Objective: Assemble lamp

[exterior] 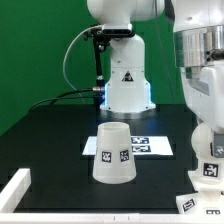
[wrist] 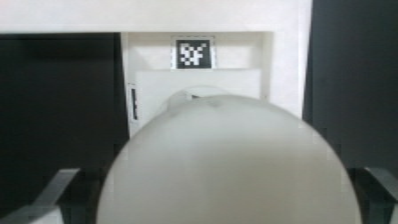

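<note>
Claw (wrist: 210, 195) clamped around bulb (wrist: 222, 160) above base (wrist: 196, 65); shade (exterior: 112, 153) upright beside marker board (exterior: 150, 146).

Exterior view: the shade (exterior: 113, 154) hides the left-middle part of the marker board (exterior: 140, 145); the gripper (exterior: 207, 172) is cut off by the picture's right edge, so its jaw state cannot be read. Wrist view: a blurred white rounded part (wrist: 222, 165) fills the foreground, hiding the surface behind; it is the bulb held in the gripper.
</note>
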Tool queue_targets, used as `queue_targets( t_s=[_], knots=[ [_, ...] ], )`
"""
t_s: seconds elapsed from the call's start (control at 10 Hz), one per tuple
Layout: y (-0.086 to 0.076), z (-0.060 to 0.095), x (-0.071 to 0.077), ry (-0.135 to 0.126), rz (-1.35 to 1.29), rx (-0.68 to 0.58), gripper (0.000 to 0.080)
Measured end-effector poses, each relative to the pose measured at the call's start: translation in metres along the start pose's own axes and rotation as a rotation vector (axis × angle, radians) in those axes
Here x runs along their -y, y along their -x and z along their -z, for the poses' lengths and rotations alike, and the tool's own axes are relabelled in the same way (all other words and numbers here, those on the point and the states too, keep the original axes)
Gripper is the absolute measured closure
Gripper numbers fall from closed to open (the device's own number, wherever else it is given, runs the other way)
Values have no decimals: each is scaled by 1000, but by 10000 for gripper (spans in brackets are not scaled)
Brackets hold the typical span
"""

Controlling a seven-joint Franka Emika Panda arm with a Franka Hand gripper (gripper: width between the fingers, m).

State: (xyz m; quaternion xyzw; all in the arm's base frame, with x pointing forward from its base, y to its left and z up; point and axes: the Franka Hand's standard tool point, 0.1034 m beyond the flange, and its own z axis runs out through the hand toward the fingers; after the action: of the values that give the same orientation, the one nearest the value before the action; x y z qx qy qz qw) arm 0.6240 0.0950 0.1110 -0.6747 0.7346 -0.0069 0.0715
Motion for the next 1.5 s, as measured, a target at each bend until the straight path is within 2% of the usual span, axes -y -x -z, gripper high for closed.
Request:
queue_targets(
  t_s=[0.4, 0.5, 0.7, 0.8, 0.9, 1.1, 1.5],
  knots=[
    [4, 1, 7, -40, -495, 53, 223],
    [6, 1, 8, -49, -481, 61, 223],
    [6, 1, 8, -48, -440, 60, 211],
    [6, 1, 8, -50, -366, 57, 211],
    [4, 2, 9, -56, -195, 52, 118],
    [5, 0, 8, -60, 174, 47, 101],
    [4, -2, 7, -61, 433, 33, 100]
  ],
)
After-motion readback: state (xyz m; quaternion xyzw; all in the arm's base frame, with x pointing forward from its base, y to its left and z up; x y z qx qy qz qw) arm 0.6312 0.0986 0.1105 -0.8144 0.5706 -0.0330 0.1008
